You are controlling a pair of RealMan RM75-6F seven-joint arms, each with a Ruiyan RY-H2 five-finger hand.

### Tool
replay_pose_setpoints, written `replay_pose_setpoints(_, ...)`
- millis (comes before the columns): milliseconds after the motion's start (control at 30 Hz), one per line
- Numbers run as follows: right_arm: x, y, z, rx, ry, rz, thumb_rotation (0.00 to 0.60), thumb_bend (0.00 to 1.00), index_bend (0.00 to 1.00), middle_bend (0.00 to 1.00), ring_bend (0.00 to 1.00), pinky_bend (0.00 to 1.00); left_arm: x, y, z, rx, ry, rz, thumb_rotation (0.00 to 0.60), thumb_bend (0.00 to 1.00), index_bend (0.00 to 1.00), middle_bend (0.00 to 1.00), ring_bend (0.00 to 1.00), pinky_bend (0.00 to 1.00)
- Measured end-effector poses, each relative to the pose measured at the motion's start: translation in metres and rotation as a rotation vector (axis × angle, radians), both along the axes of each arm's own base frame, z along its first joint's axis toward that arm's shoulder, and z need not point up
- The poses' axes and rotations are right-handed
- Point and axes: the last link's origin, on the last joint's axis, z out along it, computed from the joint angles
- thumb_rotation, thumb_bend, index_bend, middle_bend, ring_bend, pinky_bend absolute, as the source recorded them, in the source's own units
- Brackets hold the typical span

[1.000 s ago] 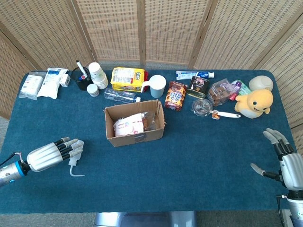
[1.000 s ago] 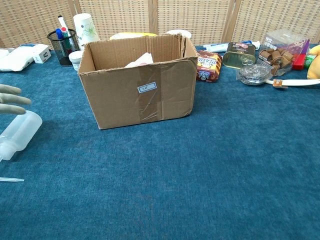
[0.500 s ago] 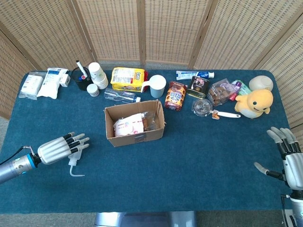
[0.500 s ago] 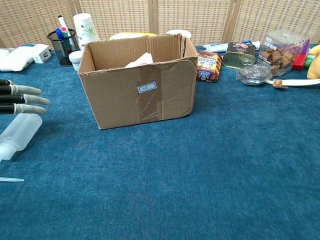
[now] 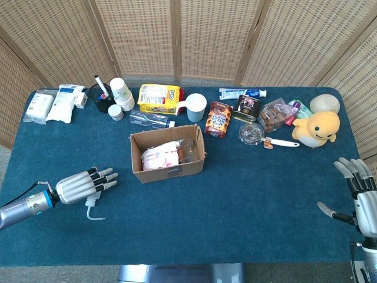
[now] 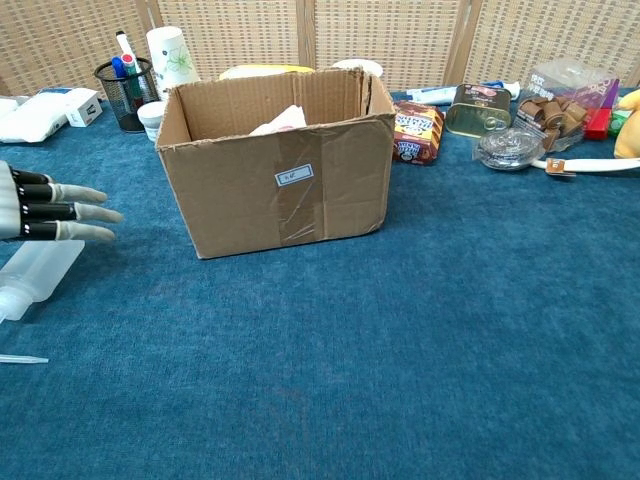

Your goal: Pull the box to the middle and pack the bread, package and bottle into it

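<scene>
While your left hand [image 5: 82,184] hovers flat with fingers spread, holding nothing, the bottle [image 6: 38,274] lies on its side on the counter [image 5: 247,188] just beneath it. To its right the box [image 5: 168,154] sits mid-counter with the package [image 5: 160,156] and bread [image 5: 187,152] inside. Your right hand [image 5: 360,197] is empty, fingers spread, at the counter's far right edge.

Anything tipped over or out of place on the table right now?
Yes: the clear bottle lies on its side under the left hand, not yet packed. The box sits a bit crooked. Nothing looks spilled.
</scene>
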Motion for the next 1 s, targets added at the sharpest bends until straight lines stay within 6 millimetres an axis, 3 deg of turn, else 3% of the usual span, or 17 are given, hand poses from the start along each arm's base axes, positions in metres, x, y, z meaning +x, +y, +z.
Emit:
replay_pose_setpoints(167,-0.001,0.0,0.001,-0.003,-0.009,-0.002,0.6,0.0,0.12,0.09,0.0,0.09,0.002,-0.001,-0.01,-0.01,0.027,-0.021,0.6,0.01,0.32,0.15,0.16,0.5)
replay_pose_setpoints(467,-0.001,0.0,0.001,-0.003,-0.02,-0.001,0.6,0.0,0.12,0.09,0.0,0.09,0.005,-0.003,-0.015,-0.008,0.037,-0.061,0.6,0.09,0.52,0.42,0.36,0.56)
replay_pose_setpoints(800,0.0,0.001,0.002,0.003,-0.033,0.003,0.6,0.0,0.12,0.09,0.0,0.09,0.005,-0.008,-0.014,0.009,0.008,-0.073,0.6,0.11,0.55,0.46,0.39,0.59)
replay_pose_setpoints(1000,0.001,0.001,0.002,0.005,-0.038,0.007,0.6,0.0,0.12,0.09,0.0,0.09,0.007,-0.011,0.0,0.035,-0.067,-0.061,0.6,0.11,0.55,0.46,0.39,0.59)
